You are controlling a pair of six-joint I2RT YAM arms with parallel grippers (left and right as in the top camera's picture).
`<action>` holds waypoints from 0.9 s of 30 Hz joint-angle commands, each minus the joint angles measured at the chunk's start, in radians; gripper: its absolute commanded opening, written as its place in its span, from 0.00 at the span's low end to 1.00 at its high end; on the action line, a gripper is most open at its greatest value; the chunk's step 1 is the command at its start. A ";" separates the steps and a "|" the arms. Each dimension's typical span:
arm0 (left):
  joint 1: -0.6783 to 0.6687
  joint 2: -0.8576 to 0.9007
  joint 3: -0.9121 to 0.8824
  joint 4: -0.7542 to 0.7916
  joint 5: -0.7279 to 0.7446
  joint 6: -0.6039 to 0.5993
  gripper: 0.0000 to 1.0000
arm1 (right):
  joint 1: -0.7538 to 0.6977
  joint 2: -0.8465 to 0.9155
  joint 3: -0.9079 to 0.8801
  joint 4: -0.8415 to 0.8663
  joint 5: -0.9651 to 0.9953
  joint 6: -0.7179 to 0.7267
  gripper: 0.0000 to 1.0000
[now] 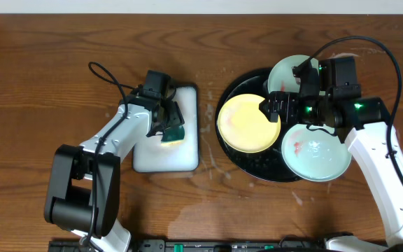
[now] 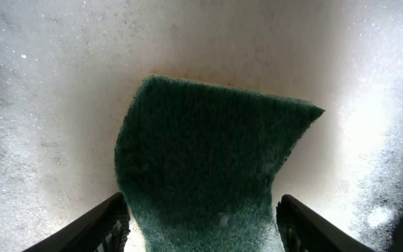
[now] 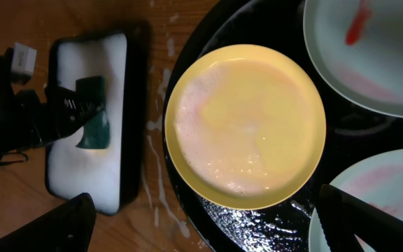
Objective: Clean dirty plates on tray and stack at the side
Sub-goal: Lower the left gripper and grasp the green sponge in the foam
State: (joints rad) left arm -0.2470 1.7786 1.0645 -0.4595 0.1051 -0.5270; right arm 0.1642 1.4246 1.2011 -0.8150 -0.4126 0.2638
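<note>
Three plates lie on the round black tray (image 1: 256, 166). The yellow plate (image 1: 245, 124) (image 3: 247, 126) is at the left, wet with pale suds. One mint plate (image 1: 287, 70) (image 3: 376, 56) at the back has a red smear; the other mint plate (image 1: 317, 154) (image 3: 380, 189) at the front right has pink smears. My right gripper (image 1: 276, 105) (image 3: 205, 203) hovers open over the yellow plate's near edge, with nothing between its fingers. My left gripper (image 1: 170, 126) (image 2: 201, 227) is part open around a dark green sponge (image 2: 208, 161) (image 1: 174, 133), pressed down on white foam.
A white rectangular foam-filled tray (image 1: 180, 157) (image 3: 100, 189) sits left of the black tray, under the left gripper. White suds are splashed on the brown wooden table (image 1: 212, 157) between the two trays. A black cable (image 1: 390, 63) arcs above the right arm.
</note>
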 commanded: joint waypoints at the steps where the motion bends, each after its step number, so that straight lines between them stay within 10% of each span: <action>1: -0.002 0.017 -0.012 0.002 -0.013 -0.009 0.69 | 0.008 -0.009 0.001 -0.002 -0.014 0.013 0.99; 27: -0.113 0.017 -0.015 -0.013 -0.256 -0.033 0.74 | 0.008 -0.009 0.001 -0.002 -0.011 0.013 0.99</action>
State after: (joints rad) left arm -0.3573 1.7786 1.0641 -0.4679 -0.0822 -0.5285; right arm 0.1642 1.4246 1.2011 -0.8150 -0.4122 0.2638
